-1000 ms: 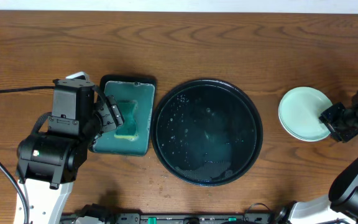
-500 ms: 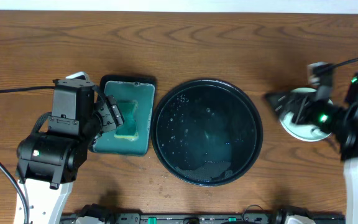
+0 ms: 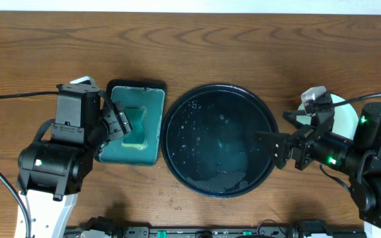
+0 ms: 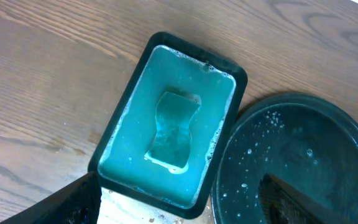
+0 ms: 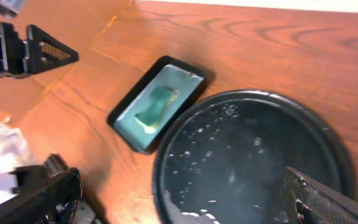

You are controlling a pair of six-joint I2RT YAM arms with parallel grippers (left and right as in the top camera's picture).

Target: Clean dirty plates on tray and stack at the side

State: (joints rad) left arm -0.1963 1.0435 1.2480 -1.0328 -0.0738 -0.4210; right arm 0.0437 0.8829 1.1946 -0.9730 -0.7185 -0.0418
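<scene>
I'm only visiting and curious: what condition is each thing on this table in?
Round tray: wet, no plates on it.
Plates: off the round tray, at the right, partly hidden.
Small tray: filled with teal liquid.
Sponge: lying in that liquid.
Left jaws: open, empty.
Right jaws: open, empty.

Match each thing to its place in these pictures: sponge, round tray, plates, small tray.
Things:
1. sponge
2. round tray
3. plates
4. small tray

Places:
A. far right, off both trays
B. centre, wet, no plates on it
C. lying in teal liquid
D. just left of the round tray

Pairs: 1-C, 2-B, 3-A, 4-D
</scene>
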